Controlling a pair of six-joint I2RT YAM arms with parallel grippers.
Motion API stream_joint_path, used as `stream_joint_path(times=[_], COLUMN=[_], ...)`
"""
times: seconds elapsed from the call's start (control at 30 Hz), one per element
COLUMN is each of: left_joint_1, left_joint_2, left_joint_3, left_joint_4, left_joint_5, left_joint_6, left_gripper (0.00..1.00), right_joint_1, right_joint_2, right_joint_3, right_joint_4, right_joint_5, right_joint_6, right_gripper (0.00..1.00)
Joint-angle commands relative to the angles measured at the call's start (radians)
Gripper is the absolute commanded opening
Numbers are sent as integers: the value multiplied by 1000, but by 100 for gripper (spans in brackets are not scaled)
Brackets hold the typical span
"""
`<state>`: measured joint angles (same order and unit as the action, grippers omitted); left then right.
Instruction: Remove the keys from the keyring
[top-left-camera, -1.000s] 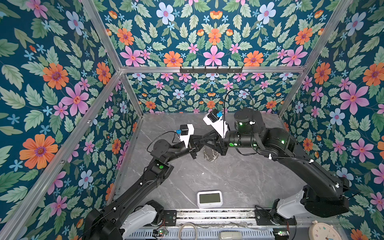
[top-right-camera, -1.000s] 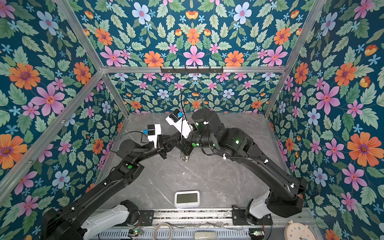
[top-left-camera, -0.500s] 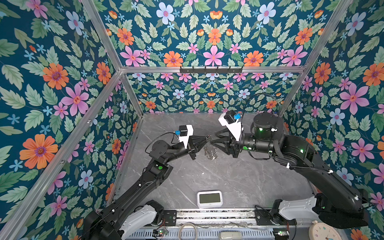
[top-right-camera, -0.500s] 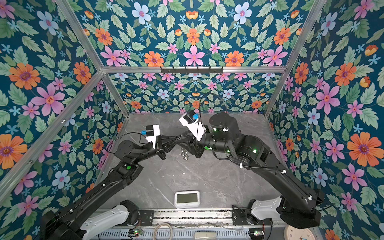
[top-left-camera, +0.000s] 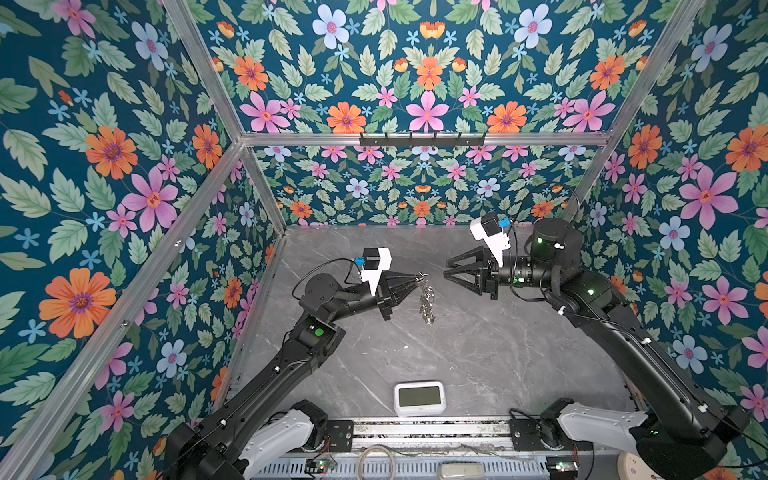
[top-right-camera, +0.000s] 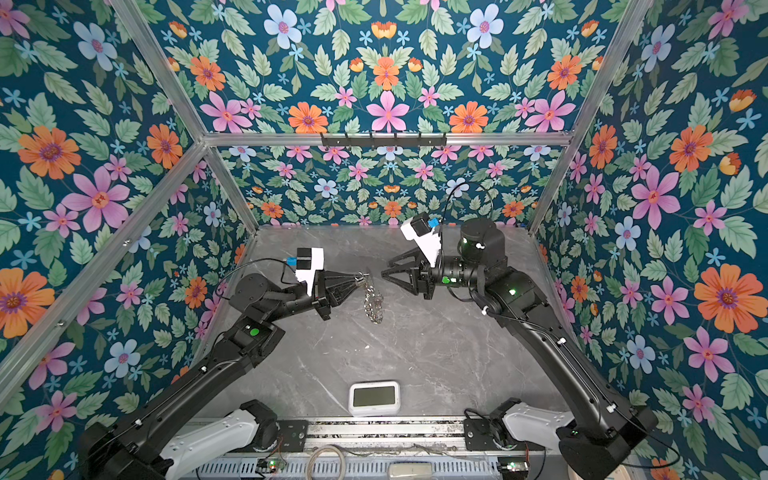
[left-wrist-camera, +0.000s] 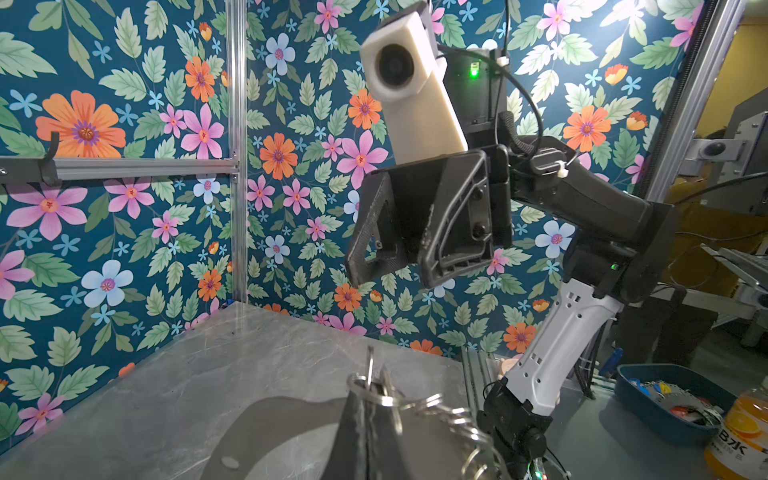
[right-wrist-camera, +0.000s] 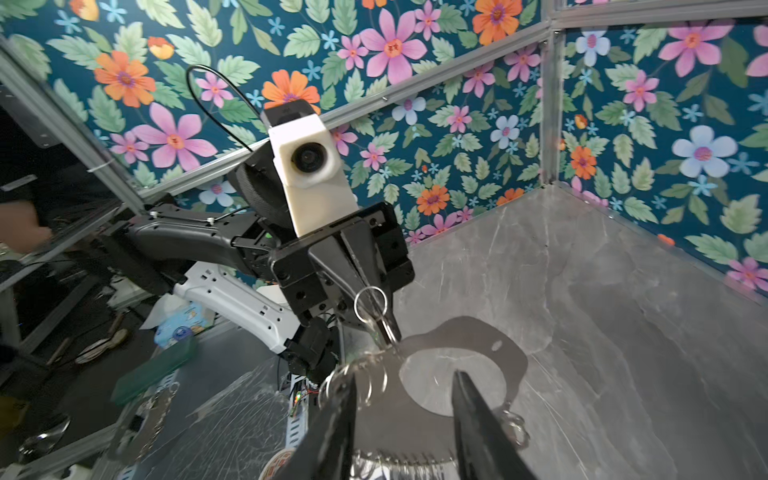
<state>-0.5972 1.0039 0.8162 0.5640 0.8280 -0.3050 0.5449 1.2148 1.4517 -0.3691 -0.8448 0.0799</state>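
Left gripper (top-left-camera: 417, 279) pinching keyring (top-left-camera: 427, 301), right gripper (top-left-camera: 447, 269) clear

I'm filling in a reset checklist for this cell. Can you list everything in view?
table: one, grey marble, floor of the floral-walled cell
clock: one, white, near edge of the table
hook rail: one, black, back wall
keyring: one, silver rings on a translucent grey plate, hanging from the left gripper
keys: seemingly two, silver-grey, at the left gripper's tips
left gripper: one, black, shut on the keyring
right gripper: one, black, open, beside the keyring, not touching
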Motion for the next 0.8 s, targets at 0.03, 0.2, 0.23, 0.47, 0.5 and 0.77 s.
stream_joint_path(times=[0.03,0.2,0.23,0.47,0.5,0.77], left_joint_1=[0,0,0,0,0,0], left_joint_2=[-5,-4,-4,1,2,6], left_joint_3=[8,6,6,6,3,4], left_joint_4=[23,28,34,47,50,61], left_joint_5=[27,31,30,21,21,20], left_joint_6=[-12,-22,-26,-36,-37,-49], left_gripper=[0,0,0,0,0,0], right_joint_1=[-3,-3,-1,14,16,38], right_joint_2=[42,70,76,93,94,109], right_joint_3=[18,10,7,-10,-12,-4], right_joint_4=[47,43,44,61,64,67], right_joint_5=[-125,-137,-142,-158,-154,-141], right_joint_6=[6,3,4,15,15,14], right_gripper=[36,35,36,33,33,21])
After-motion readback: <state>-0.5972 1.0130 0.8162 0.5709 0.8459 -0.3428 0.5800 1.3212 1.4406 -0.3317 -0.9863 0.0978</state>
